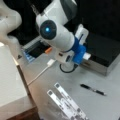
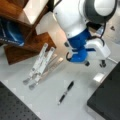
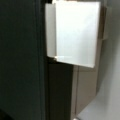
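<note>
While the gripper [image 1: 85, 55] hangs by the black box [image 1: 105, 51], well apart from the pen [image 1: 93, 89] on the bench [image 1: 50, 80], its fingers stand fully open.

Glossy white plastic arm [image 1: 58, 30]; matt grey table [image 2: 75, 100]; brushed metal stand [image 2: 40, 66]; wood shelf [image 2: 32, 40].

A black pen [image 1: 93, 89] is lying on the grey surface [image 1: 50, 82] below me, well apart from a folded metal stand [image 1: 65, 103] resting flat nearby. In a front view the pen [image 2: 66, 92] is sitting between the stand [image 2: 40, 65] and a black box [image 2: 108, 98]. A white cable [image 1: 41, 72] is trailing across the surface beside a wooden shelf [image 2: 30, 42].
</note>
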